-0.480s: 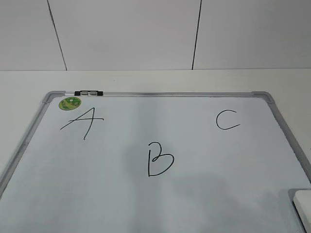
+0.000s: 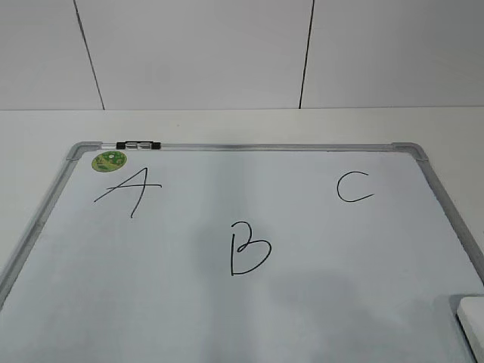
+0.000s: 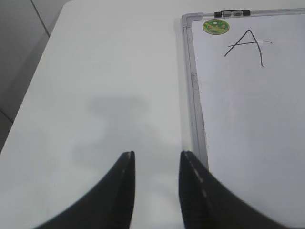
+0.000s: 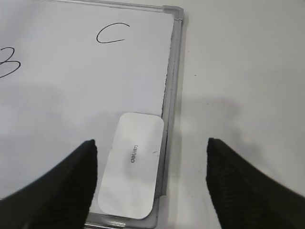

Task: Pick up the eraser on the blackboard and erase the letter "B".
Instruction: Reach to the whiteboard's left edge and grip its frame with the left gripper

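Observation:
The blackboard is a white board with a grey frame lying flat on the table. The black letter "B" is drawn at its middle; part of it shows at the left edge of the right wrist view. The white eraser lies in the board's near right corner against the frame, and only its corner shows in the exterior view. My right gripper is wide open above the eraser, its fingers on either side, apart from it. My left gripper is open and empty over the table, left of the board's frame.
A slanted "A" and a round green sticker mark the board's far left, a "C" its far right. A black-and-silver clip sits on the far frame. A tiled wall stands behind the table.
The eraser's corner sits unchanged at the exterior view's right edge. The letters and board have not moved.

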